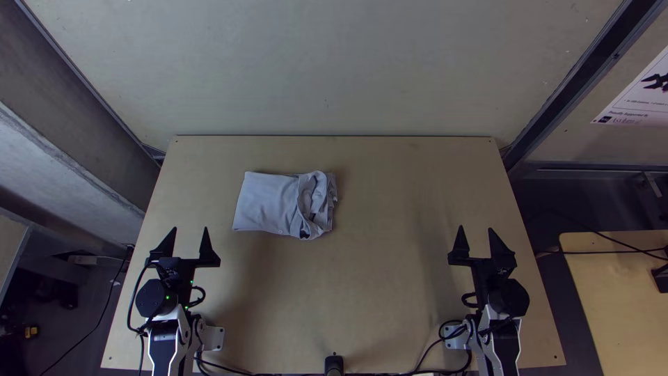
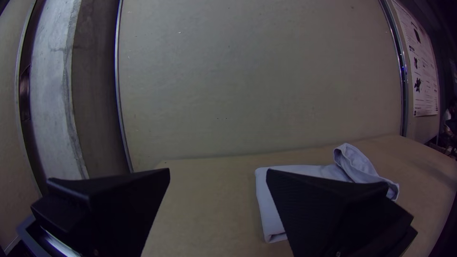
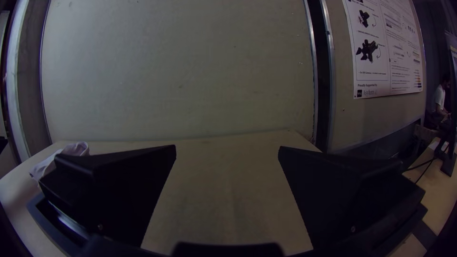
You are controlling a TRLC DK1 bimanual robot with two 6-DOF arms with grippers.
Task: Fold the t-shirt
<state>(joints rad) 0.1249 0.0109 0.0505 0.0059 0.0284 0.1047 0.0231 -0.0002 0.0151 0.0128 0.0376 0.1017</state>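
The t-shirt (image 1: 268,202) lies on the light wooden table (image 1: 390,292), between ten and eleven o'clock from its middle, with twelve at the far edge. It is folded into a compact, roughly four-sided bundle, smooth and flat toward nine o'clock, while its three o'clock end is rumpled, with a twisted band of cloth looping over it and loose layers at the rim. A small dark patch shows near its five o'clock corner. From my left wrist I see that loop standing up above the flat part, and one of my own fingers hiding some of the cloth.

My left gripper (image 1: 190,233) hangs near nine o'clock, its fingers spread wide; from there the shirt lies apart, between two and three o'clock. My right gripper (image 1: 476,232) is near three o'clock, its fingers wide open too, and from it the shirt is well apart, just past nine.

At six o'clock a black post (image 1: 335,365) stands at the near edge, with dark cables (image 1: 226,370) running to either side of it. A pale wall panel (image 1: 327,69) rises beyond the twelve o'clock edge. Off the table, a printed poster (image 1: 637,101) hangs toward two o'clock and a side table (image 1: 619,292) stands just past three
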